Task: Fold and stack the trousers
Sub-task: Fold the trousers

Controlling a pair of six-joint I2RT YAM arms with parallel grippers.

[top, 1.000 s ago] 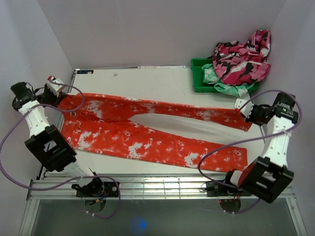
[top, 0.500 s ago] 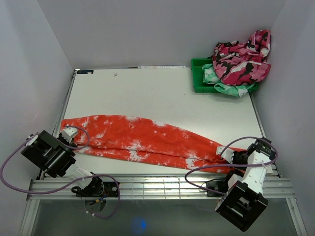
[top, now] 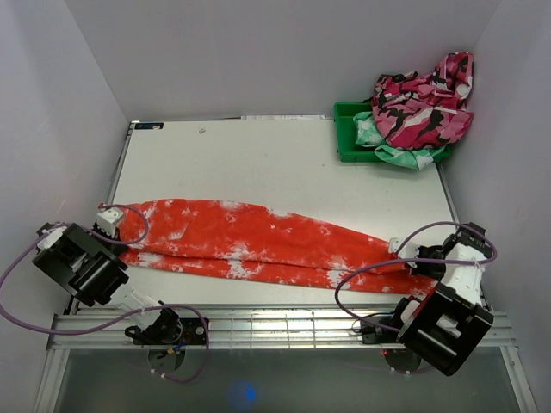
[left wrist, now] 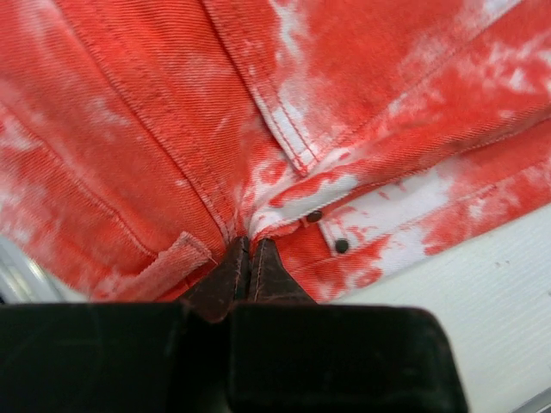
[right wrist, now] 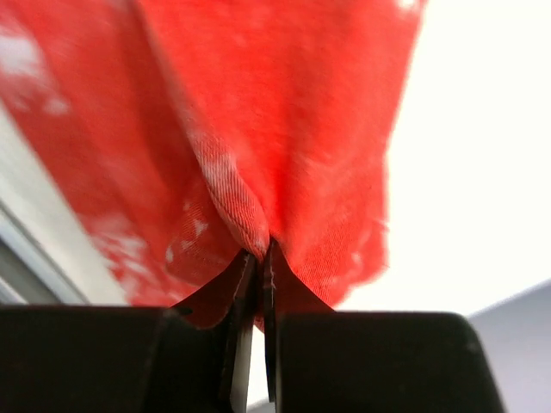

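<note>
The red-orange, white-speckled trousers (top: 258, 241) lie folded lengthwise, one leg over the other, across the near half of the white table (top: 258, 163). My left gripper (top: 110, 222) is shut on the waistband end at the left; the left wrist view shows its jaws (left wrist: 248, 245) pinching the cloth (left wrist: 172, 129) beside two rivets. My right gripper (top: 403, 254) is shut on the leg cuffs at the right; the right wrist view shows its jaws (right wrist: 263, 251) pinching a fold of the red cloth (right wrist: 284, 112).
A green bin (top: 349, 129) stands at the back right corner, with a pink, black and white camouflage garment (top: 422, 103) and a mint-green garment (top: 405, 153) heaped on it. A metal rail (top: 275, 323) runs along the table's near edge. Walls close in left and right.
The far leg was carried over the near one, so the spread trousers are folded lengthwise. Since half a second ago, both grippers have drawn slightly back from the near edge, still gripping.
</note>
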